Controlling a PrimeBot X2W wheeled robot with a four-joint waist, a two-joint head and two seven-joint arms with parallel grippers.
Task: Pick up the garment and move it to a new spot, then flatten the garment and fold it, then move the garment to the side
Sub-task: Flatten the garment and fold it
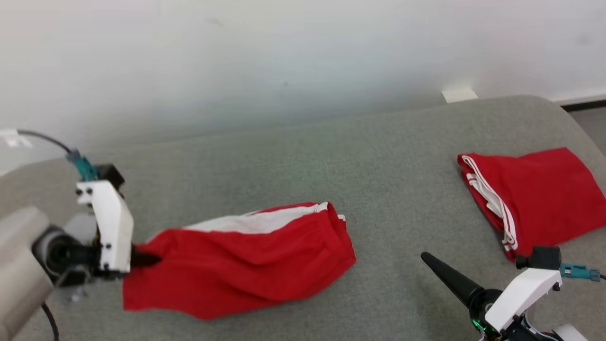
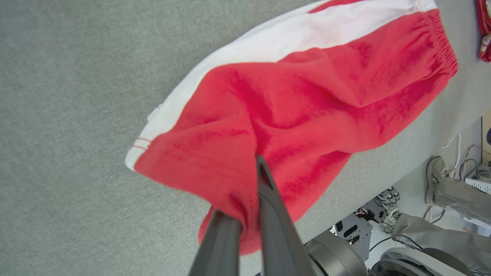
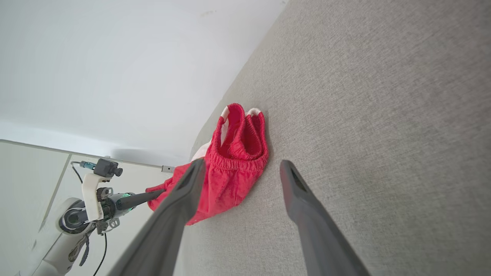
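Note:
A red garment [image 1: 246, 255] with a white side stripe lies crumpled on the grey table [image 1: 378, 166], left of centre. My left gripper [image 1: 147, 259] is shut on the garment's left hem. In the left wrist view its gripper [image 2: 249, 191] pinches a fold of red cloth [image 2: 307, 96], and the left finger is partly wrapped in fabric. My right gripper [image 1: 445, 274] hovers open at the lower right, apart from the garment. In the right wrist view the open gripper [image 3: 242, 165] points at the garment's elastic waistband [image 3: 234, 153], with the left gripper [image 3: 153, 194] beyond it.
A second red garment [image 1: 535, 194] with white stripes lies folded at the table's right end. A white wall stands behind, with a pale tag [image 1: 459, 94] at the far edge. Below the table's front edge, a person's legs and shoe [image 2: 452, 191] and cables show.

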